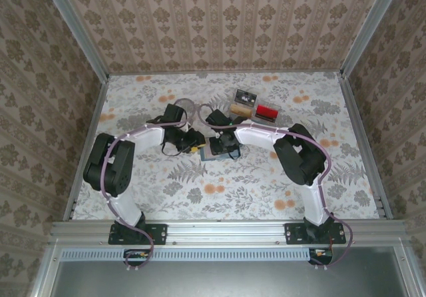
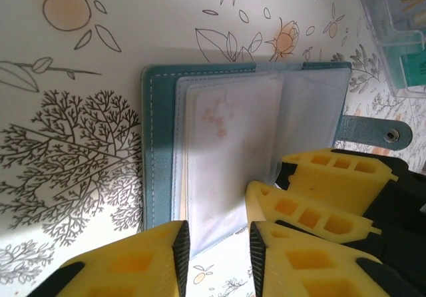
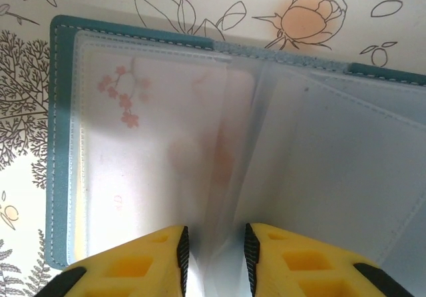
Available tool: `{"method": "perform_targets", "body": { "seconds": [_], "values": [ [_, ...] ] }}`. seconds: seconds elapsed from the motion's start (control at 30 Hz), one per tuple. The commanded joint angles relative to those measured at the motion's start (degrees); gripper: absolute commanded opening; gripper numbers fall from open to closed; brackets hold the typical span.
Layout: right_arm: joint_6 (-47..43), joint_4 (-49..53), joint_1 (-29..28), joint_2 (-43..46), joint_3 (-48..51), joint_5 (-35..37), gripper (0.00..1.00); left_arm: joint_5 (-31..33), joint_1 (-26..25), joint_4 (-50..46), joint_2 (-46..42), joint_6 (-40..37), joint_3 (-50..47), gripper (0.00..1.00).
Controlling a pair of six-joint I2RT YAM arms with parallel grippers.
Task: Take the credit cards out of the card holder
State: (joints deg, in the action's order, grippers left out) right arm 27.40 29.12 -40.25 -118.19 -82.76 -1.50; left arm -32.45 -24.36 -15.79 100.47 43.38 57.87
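Left gripper (image 2: 217, 260) – jaws narrowed but not shut, straddling the corner of a clear sleeve (image 2: 226, 157); right gripper (image 3: 214, 260) same, around a middle sleeve. Probably to part the sleeves and steady the card holder (image 1: 219, 148) before pulling. It lies open, face up on the table (image 1: 166, 197) between the arms – long axis arm to arm, snap tab (image 2: 383, 134) toward the right arm. No credit cards show in the sleeves.

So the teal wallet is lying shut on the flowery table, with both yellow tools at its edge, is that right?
Not shut: the teal wallet lies open on the flowery table, its clear sleeves spread, as the right wrist view shows. The left tool and the right tool are indeed at its edge.
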Motion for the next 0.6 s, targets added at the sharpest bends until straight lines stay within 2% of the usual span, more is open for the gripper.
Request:
{"method": "perform_targets", "body": {
  "seconds": [0.0, 0.57],
  "values": [
    [0.9, 2.0, 0.8, 0.7, 3.0, -1.7, 0.3, -0.8, -0.2, 1.3, 1.6, 2.2, 1.1, 0.3],
    [1.3, 2.0, 1.2, 0.7, 4.3, -1.6, 0.25, -1.1, -1.4, 0.2, 5.7, 2.6, 3.1, 0.29]
  ]
}}
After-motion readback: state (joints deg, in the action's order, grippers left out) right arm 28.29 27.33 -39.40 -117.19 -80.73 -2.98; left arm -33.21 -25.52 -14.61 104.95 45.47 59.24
